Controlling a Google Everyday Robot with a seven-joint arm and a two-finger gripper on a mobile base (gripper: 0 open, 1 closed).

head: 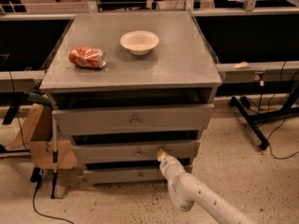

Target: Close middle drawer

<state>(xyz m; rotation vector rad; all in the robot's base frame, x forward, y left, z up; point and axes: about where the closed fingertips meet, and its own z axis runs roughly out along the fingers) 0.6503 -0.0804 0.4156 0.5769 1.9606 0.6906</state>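
Note:
The middle drawer [112,151] is a low grey front panel with a small round knob [138,152], between a taller top drawer front [93,119] and a narrower bottom front [117,175]. It stands slightly out from the cabinet, with a dark gap above it. My gripper [161,154] comes up from the lower right on a white arm, and its tip rests against the middle drawer's front, just right of the knob.
A crushed red can [87,57] and a white bowl [139,42] sit on the cabinet top [187,64]. A cardboard box [39,134] and a thin pole [54,157] stand at the cabinet's left. A black table leg [252,118] and cables are at right.

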